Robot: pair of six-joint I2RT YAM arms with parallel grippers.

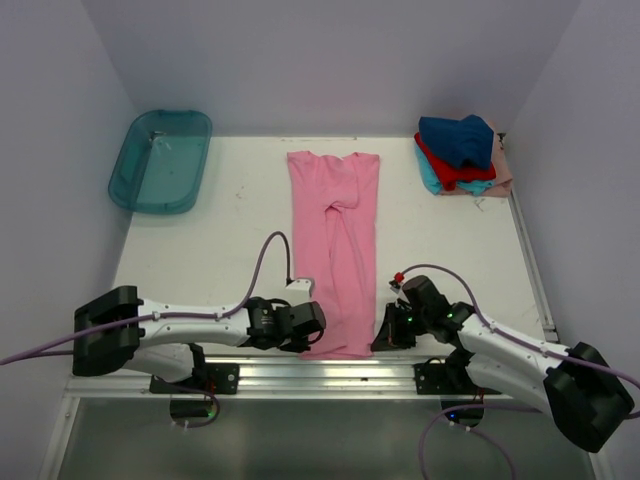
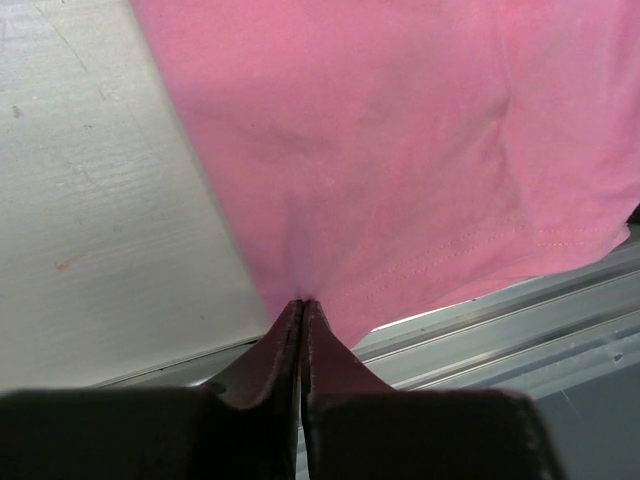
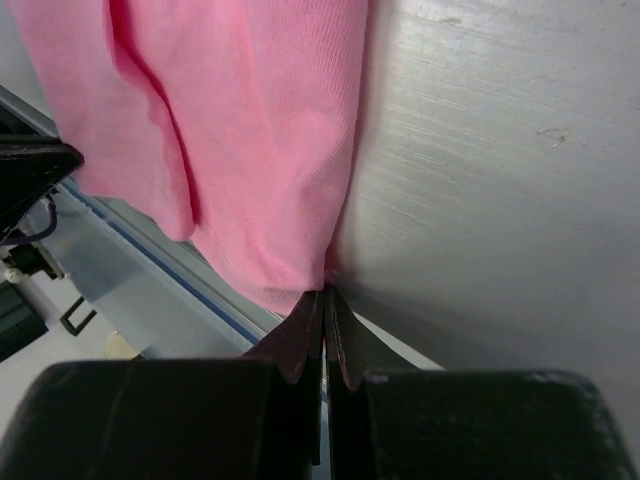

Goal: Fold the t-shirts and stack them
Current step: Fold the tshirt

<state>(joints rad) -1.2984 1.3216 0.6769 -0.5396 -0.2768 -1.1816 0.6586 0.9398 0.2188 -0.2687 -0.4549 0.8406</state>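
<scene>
Hem pinched, fold next.
My left claw [image 2: 302,306] and right claw [image 3: 325,296] sit clamped tight on the pink t-shirt [image 1: 335,255]; I'd carry its hem toward 12 o'clock.

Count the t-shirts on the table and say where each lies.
5: the pink t-shirt at centre; navy, red, teal and peach stacked far right. Others may hide in that stack.

The shirt [image 1: 335,250] is plain pink, the table [image 1: 200,260] white, the tub [image 1: 128,172] teal, the pile [image 1: 458,155] navy, red, teal, peach.
</scene>
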